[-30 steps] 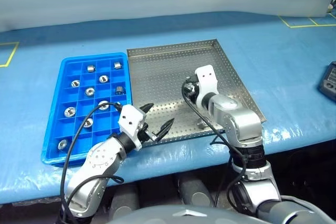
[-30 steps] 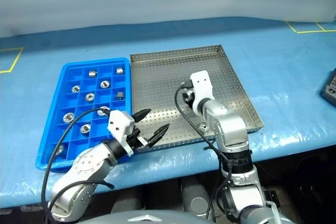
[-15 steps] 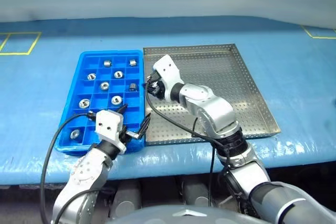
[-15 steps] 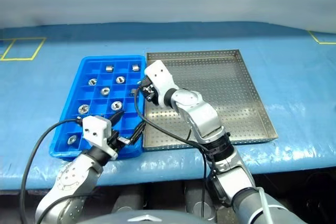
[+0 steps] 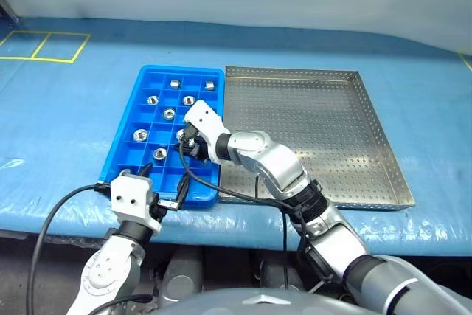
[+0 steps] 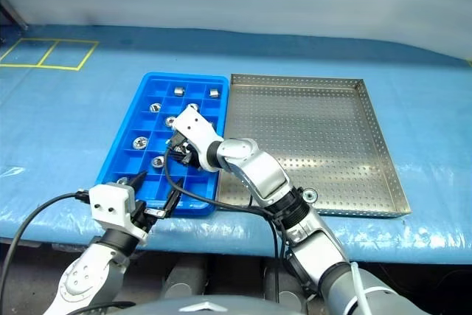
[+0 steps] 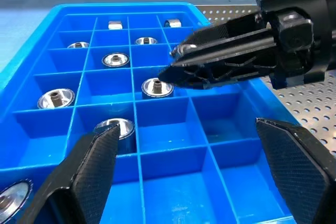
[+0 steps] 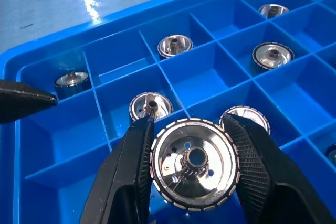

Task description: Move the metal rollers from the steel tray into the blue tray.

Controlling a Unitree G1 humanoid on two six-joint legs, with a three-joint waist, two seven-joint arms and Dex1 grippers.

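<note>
Pinching a metal roller (image 8: 195, 162), the right tool (image 8: 194, 145) hovers over the blue tray (image 5: 125, 145); left tool (image 7: 194, 166) spread.

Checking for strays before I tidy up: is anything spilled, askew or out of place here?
Nothing is spilled or damaged. One metal roller lies alone in the steel tray by its near rim; the right tool holds a second roller over the blue tray.

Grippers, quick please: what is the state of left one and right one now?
Left gripper: open, holding nothing, at the blue tray's near edge.
Right gripper: shut on a metal roller, over the blue tray.
</note>
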